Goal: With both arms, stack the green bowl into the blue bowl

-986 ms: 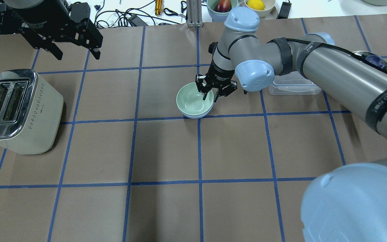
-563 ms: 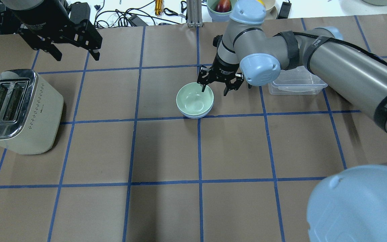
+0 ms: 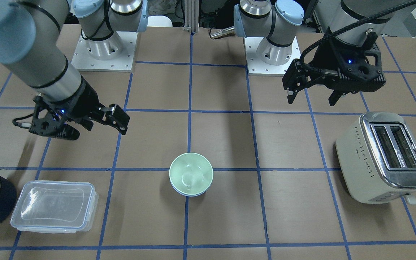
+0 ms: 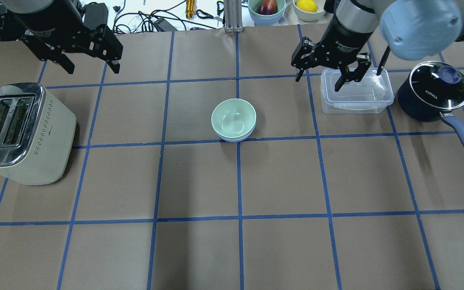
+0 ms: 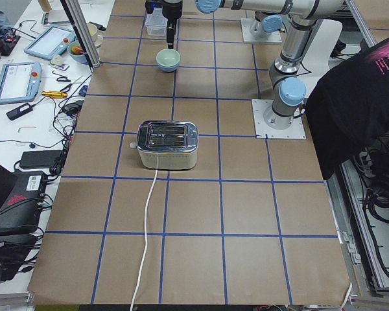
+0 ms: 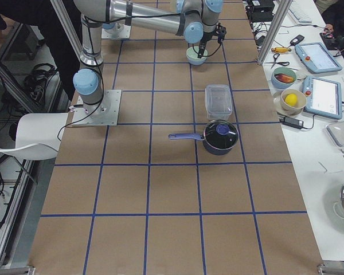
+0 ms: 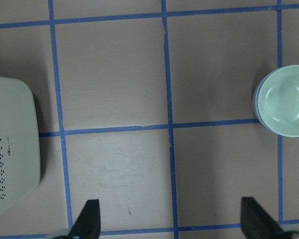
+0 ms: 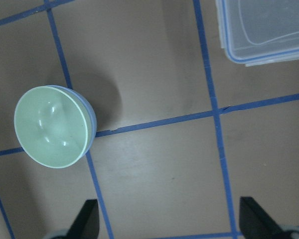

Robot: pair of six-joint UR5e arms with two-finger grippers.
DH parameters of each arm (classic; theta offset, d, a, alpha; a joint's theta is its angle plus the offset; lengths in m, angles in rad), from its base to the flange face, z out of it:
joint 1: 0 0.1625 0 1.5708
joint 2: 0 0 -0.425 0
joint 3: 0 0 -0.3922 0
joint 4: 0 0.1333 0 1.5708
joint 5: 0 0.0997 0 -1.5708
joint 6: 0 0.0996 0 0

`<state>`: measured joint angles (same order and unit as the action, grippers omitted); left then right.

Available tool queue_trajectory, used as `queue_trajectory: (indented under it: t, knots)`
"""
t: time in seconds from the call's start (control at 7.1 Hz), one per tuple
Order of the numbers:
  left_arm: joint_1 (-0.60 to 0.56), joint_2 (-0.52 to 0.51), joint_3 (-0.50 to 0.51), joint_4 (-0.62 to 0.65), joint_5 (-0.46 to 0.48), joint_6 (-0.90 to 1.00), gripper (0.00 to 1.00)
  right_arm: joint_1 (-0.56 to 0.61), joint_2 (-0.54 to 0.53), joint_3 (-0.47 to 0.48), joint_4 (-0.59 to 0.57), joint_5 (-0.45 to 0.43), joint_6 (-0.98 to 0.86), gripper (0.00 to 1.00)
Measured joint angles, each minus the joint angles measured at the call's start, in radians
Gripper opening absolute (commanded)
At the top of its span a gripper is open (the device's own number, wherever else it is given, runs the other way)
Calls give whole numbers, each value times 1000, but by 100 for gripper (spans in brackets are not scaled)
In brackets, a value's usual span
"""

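Sitting together near the middle of the worktop (image 4: pixel 280 181), on a blue tape line:

- Green bowl (image 4: pixel 233 118): upright, nested inside the blue bowl, mouth up, nothing inside it. No hand touches it.
- Blue bowl (image 4: pixel 234 139): underneath the green one, standing on the worktop. Only a thin band of its rim and wall shows around the green bowl's edge.
- Left hand (image 4: pixel 93 68): raised off the worktop, near the toaster and well apart from the bowls. Fingers spread wide, nothing between them.
- Right hand (image 4: pixel 318 82): raised off the worktop on the bowls' other side, near the clear box. Fingers spread wide, nothing between them. Its wrist view shows both bowls and a corner of the box below.
- Toaster (image 4: pixel 18 133): cream body, chrome top, two slots, standing at the robot's left end of the worktop.
- Clear box (image 4: pixel 355 96): rectangular, lid on, lying flat to the right of the bowls.
- Saucepan (image 4: pixel 433 94): dark blue, glass lid on, just beside the clear box, with its handle pointing back toward the robot.
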<state>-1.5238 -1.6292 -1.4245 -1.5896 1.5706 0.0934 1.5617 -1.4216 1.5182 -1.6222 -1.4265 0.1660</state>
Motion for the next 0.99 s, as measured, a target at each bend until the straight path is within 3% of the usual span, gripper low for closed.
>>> queue_trajectory:
  t: [0.28, 0.99]
  knots:
    - [0, 1, 0, 0, 0, 0, 100, -21, -68, -3, 117, -103, -99, 100]
    - [-1, -21, -12, 28, 0, -13, 100, -22, -94, -14, 153, -117, -113, 100]
